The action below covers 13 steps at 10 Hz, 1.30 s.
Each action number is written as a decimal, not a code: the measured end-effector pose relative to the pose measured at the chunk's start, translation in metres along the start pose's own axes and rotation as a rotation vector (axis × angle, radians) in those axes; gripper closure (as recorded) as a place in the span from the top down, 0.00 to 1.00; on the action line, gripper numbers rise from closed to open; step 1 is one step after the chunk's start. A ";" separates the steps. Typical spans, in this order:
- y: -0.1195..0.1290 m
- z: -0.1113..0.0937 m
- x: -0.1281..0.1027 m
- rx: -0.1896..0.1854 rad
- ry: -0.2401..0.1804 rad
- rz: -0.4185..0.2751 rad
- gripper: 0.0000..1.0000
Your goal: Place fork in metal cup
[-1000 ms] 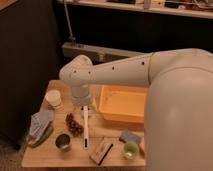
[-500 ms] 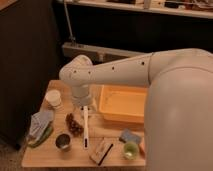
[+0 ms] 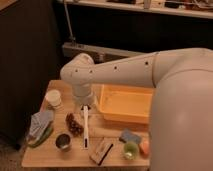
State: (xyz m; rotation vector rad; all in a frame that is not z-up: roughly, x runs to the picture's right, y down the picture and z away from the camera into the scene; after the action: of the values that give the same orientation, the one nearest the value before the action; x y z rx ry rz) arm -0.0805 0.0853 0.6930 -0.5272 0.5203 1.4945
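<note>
The fork cannot be picked out with any certainty among the things on the table (image 3: 50,159). The metal cup (image 3: 63,142) stands upright near the front left edge, with a dark brown lumpy cluster (image 3: 74,125) just behind it. A long white utensil (image 3: 86,129) lies to its right, and past that a wooden block (image 3: 101,151). The hand (image 3: 84,104) hangs under the white wrist over the far end of that utensil, spread wide, with nothing seen in it. A white paper cup (image 3: 53,98) stands to the left and a yellow tray (image 3: 125,103) to the right. A green cup (image 3: 131,150) and a blue sponge (image 3: 129,135) sit front right. The arm has moved slightly up and to the right, and all the things stand just as a second ago
</note>
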 end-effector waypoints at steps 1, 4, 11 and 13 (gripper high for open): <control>-0.014 -0.007 0.000 0.007 -0.014 0.021 0.65; -0.089 -0.034 0.017 0.011 -0.066 0.145 0.65; -0.203 -0.068 0.070 -0.086 -0.165 0.396 0.65; -0.203 -0.070 0.070 -0.105 -0.177 0.404 0.65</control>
State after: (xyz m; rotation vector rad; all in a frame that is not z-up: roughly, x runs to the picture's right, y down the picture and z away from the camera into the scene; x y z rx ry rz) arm 0.1230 0.0949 0.5966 -0.3781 0.4258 1.9422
